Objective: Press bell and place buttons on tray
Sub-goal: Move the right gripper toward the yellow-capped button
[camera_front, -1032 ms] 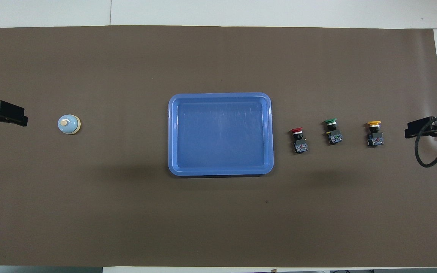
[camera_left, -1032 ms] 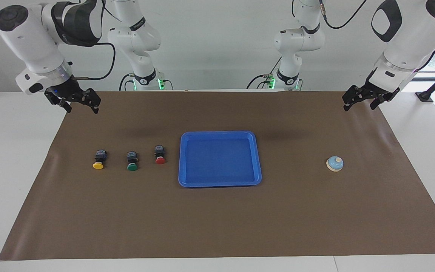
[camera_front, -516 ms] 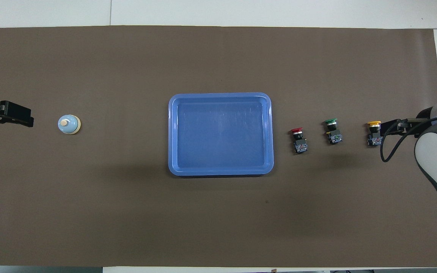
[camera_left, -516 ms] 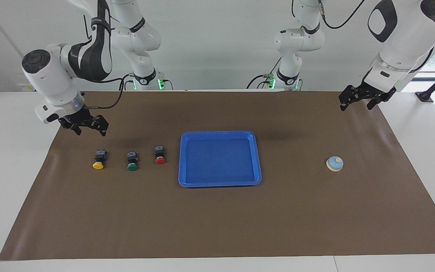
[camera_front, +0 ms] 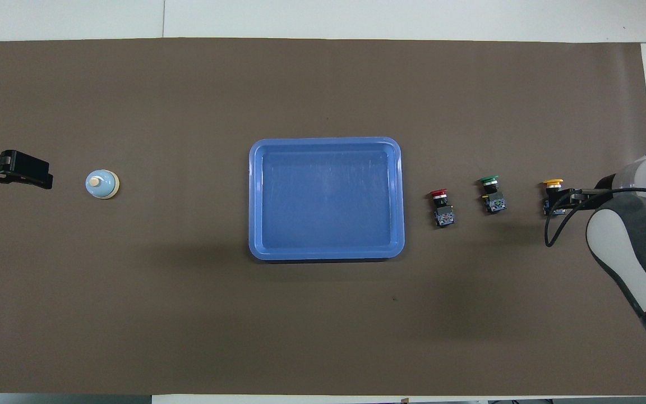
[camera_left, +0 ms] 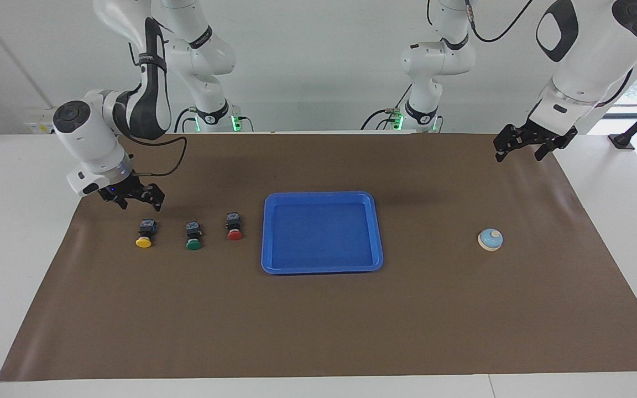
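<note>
A: What do we see in the middle of the frame?

B: We see the tray (camera_left: 322, 266), a shallow bright blue rectangle with rounded corners and a raised rim, lying flat on the brown mat (camera_left: 318, 331).

A: And the buttons?

B: Three in a row toward the right arm's end, at centre-left of the facing view: the yellow button (camera_left: 145, 233), the green button (camera_left: 194, 235) and the red button (camera_left: 234, 226), which is nearest the tray. Each has a black boxy body and a round cap, and each lies tipped on its side.

A: Where do we find the bell (camera_left: 490, 239)?

B: At centre-right of the facing view, alone, well apart from the tray: a light blue dome with a cream knob and cream rim.

A: The hands?

B: The right gripper (camera_left: 134, 198) hangs well above the mat beside the yellow button, jaws spread, grasping nothing. The left gripper (camera_left: 519, 148) hangs at the upper right of that view, above the mat's edge, also spread and empty.
</note>
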`<action>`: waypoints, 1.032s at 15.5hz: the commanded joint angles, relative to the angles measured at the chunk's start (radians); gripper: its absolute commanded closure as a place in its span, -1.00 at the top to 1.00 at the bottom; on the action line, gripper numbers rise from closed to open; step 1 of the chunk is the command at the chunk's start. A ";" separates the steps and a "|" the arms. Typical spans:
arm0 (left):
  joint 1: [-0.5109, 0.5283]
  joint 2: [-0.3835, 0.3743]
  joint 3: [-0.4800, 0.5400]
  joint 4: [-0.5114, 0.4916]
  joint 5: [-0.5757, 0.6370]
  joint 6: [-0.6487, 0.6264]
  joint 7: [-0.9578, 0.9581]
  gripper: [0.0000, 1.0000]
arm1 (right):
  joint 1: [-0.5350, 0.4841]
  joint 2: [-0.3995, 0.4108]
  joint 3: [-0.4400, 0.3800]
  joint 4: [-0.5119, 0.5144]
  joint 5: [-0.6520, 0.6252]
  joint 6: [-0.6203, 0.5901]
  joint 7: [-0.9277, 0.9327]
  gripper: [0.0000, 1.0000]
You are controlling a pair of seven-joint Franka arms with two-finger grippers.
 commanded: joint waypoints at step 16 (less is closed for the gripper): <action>-0.001 -0.014 0.013 -0.005 0.007 -0.011 -0.006 1.00 | -0.090 0.102 0.013 -0.098 -0.004 0.224 -0.098 1.00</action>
